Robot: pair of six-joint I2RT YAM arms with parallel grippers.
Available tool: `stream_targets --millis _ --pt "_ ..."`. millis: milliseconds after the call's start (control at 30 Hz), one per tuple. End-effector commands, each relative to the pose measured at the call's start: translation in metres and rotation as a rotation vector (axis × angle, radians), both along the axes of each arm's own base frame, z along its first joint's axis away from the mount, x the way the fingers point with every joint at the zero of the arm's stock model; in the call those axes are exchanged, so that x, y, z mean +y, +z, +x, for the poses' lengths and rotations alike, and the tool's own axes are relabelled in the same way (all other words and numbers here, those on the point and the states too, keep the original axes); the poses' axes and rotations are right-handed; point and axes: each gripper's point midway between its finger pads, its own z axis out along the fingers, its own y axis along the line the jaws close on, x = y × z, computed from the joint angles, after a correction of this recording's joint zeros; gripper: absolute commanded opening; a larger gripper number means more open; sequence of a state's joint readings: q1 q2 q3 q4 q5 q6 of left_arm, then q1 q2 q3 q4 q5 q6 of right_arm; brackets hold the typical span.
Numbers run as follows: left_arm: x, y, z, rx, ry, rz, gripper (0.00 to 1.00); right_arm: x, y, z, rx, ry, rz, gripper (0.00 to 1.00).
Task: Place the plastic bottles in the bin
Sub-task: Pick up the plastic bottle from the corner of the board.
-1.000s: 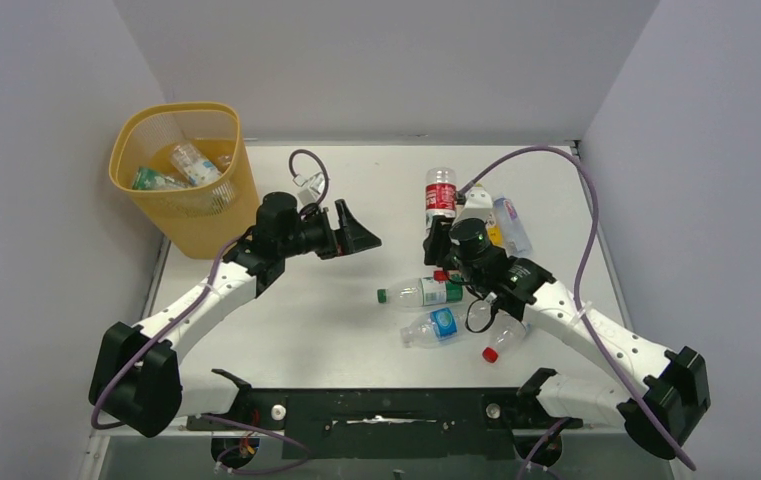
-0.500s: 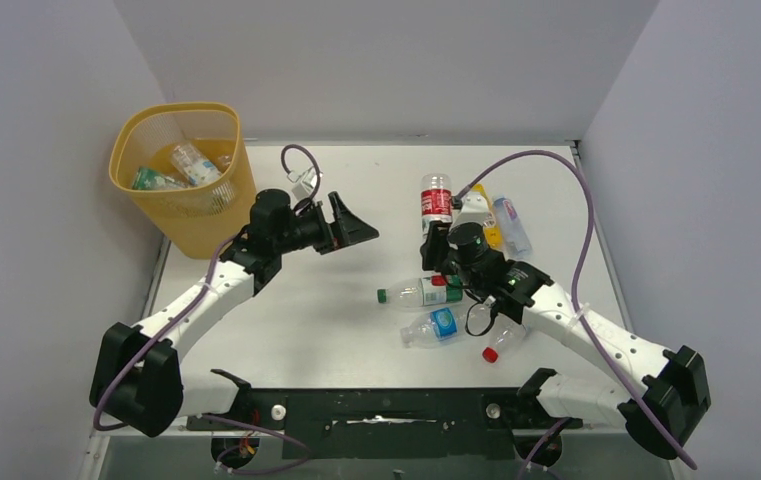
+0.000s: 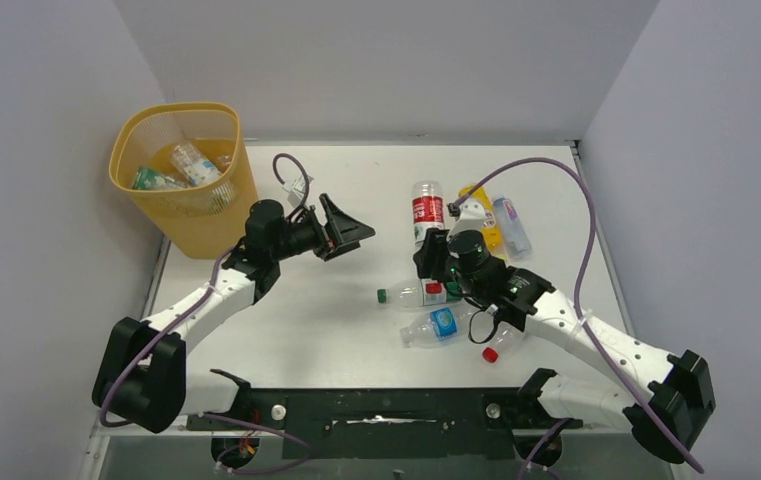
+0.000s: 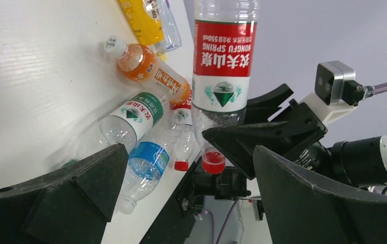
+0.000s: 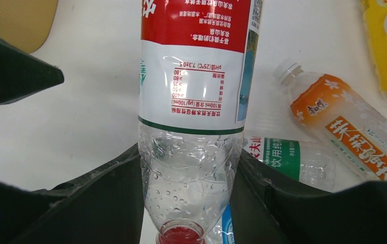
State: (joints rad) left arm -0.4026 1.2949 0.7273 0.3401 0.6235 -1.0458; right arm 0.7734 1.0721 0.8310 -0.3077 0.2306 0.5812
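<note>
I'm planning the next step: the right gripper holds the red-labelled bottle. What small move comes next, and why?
Probably carry the red-labelled bottle leftward into the open left gripper, which faces it. The right gripper holds it near the cap, and the bin stands at the far left, so a handover looks likely.

The red-labelled bottle (image 3: 426, 208) in the right fingers (image 5: 94, 203) has shifted left and nearer, while the left fingers (image 3: 344, 226) drew back.
</note>
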Motion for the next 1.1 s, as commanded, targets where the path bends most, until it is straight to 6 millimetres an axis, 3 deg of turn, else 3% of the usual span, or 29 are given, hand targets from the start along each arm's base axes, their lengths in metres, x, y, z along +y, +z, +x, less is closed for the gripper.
stream_targets --millis 0,533,800,1067 --pt "-0.006 0.031 0.005 -0.057 -0.022 -0.114 0.98 0.027 0.014 -0.002 -0.032 0.066 0.060 0.48" --pt "-0.004 0.006 0.010 -0.029 0.013 0.003 0.97 0.096 0.021 -0.027 -0.051 0.221 0.012 0.48" --pt "-0.003 0.003 0.015 -0.031 0.032 0.021 0.97 0.116 0.014 -0.037 -0.042 0.269 -0.014 0.48" --pt "0.000 -0.002 0.020 -0.032 0.053 0.066 0.85 0.118 0.014 -0.038 -0.043 0.271 -0.012 0.48"
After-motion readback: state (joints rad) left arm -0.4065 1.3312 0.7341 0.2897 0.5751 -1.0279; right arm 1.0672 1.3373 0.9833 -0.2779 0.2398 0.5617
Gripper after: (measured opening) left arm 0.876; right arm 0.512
